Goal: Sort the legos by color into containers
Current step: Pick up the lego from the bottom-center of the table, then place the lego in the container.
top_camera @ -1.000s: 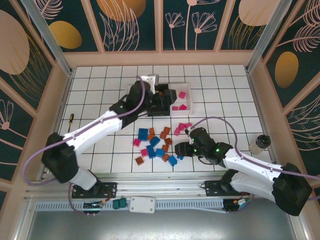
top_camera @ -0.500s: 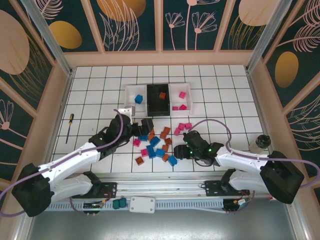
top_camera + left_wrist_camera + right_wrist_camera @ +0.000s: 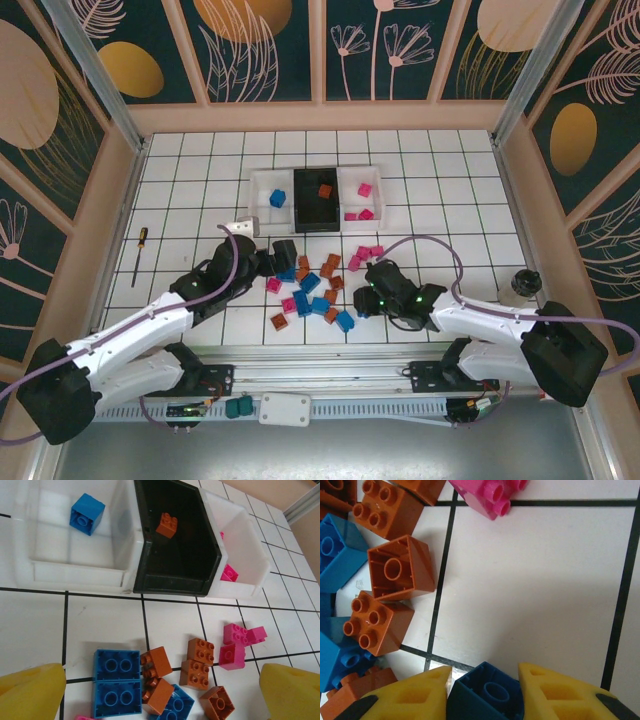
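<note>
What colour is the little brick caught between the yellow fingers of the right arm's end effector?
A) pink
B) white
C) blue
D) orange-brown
C: in the right wrist view, a blue brick sits wedged in the right end effector, with a yellow finger pressed against each of its sides.

Top cam: high at near edge, looking down on whole tabletop. Left wrist faces containers; right wrist tight on legos, which all views share.
</note>
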